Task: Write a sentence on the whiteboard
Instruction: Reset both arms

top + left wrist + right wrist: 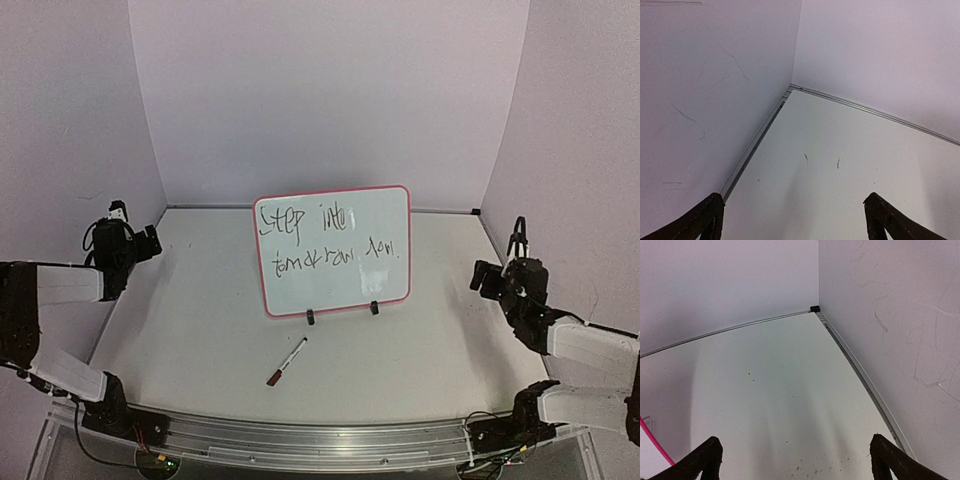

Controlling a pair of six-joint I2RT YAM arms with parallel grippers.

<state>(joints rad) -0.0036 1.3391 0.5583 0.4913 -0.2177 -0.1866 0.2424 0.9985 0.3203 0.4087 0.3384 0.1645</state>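
Top external is the only view that gets the whole setup. One whiteboard [335, 250] stands propped up in the middle of the bench [200, 320], toward the far side, sitting on its two black clips [311, 317]. The sentence [330, 240] is on it in two lines of thin black writing. The top line reads "Step into", and the second one is too scrawly for me to read properly. One marker [287, 362] lies flat on the bench just near of the board, by the left clip and not touching it, with its reddish end pointing near-left.

There are two arms. The left arm [110, 255] is out by the left wall and the right arm [525, 295] is out by the right wall, both well apart from the board and the marker.

Neither wrist cam shows the writing or the marker. Left wrist just looks into the far-left corner: bare bench with a couple of tiny marks, plus a scuffed wall. It does settle the left jaws though, since both dark fingers [710, 217] sit way out at the frame edges with nothing between them, so they're spread wide and holding nothing.

Right wrist looks into the far-right corner. The right jaws are the same deal, with fingers [707, 457] wide apart and nothing gripped. It also catches a sliver of the board's pink border at the bottom left.
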